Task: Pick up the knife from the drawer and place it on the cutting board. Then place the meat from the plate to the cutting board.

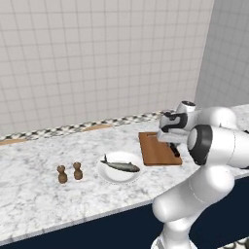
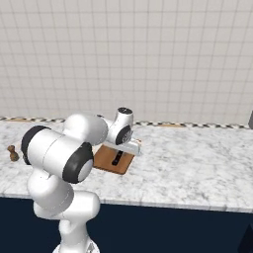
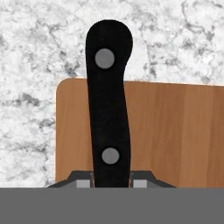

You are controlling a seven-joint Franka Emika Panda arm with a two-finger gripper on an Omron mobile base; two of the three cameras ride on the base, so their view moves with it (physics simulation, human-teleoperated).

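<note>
I hold the knife over the board.

My claw is clamped tight on the knife's black handle, one finger on each side. The handle sticks out past the board's edge, over the grey counter. I cannot tell if the knife touches the board. The fish lies on the white plate, just beside the board. Two little brown shakers stand on the far side of the plate from the board.

One knife, one cutting board, one fish, one plate, two shakers.
</note>
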